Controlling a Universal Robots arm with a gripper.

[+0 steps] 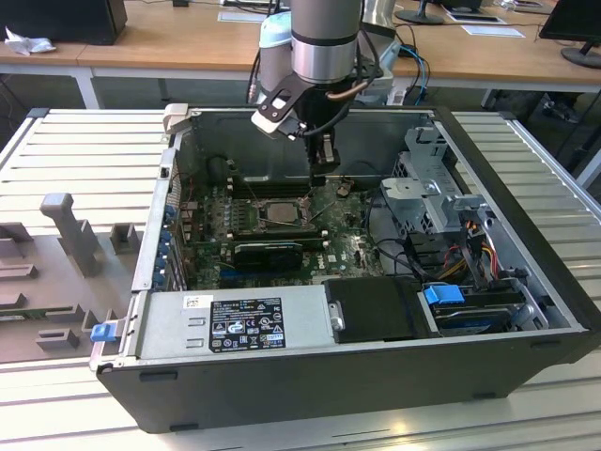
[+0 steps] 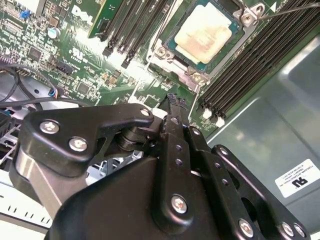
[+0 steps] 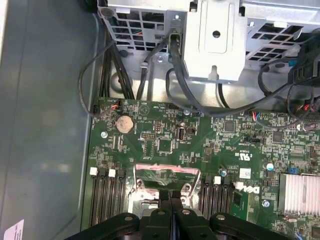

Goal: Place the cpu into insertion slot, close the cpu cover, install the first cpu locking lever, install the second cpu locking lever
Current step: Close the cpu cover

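The end effector [image 1: 322,167] was narrow, its fingers [image 3: 164,210] together at the edge of the one cpu cover [image 3: 167,172], which was tilted up. One cpu [image 2: 205,31] lay in the insertion slot [image 2: 196,75], at the centre of the exterior view. The arm [image 1: 325,38] stood vertical. The case wall [image 1: 272,141] was close behind it, with open motherboard [image 1: 347,240] toward the exterior view's right.

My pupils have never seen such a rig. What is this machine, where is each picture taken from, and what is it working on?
A grey robot arm ends in a black gripper. The exterior view looks from off the arm at an open computer case. Both wrist views come from cameras on the arm, looking past the gripper at the green circuit board. The cpu, a silvery square chip, already lies in the insertion slot. The gripper, shut, hangs near that slot, nothing visibly held.
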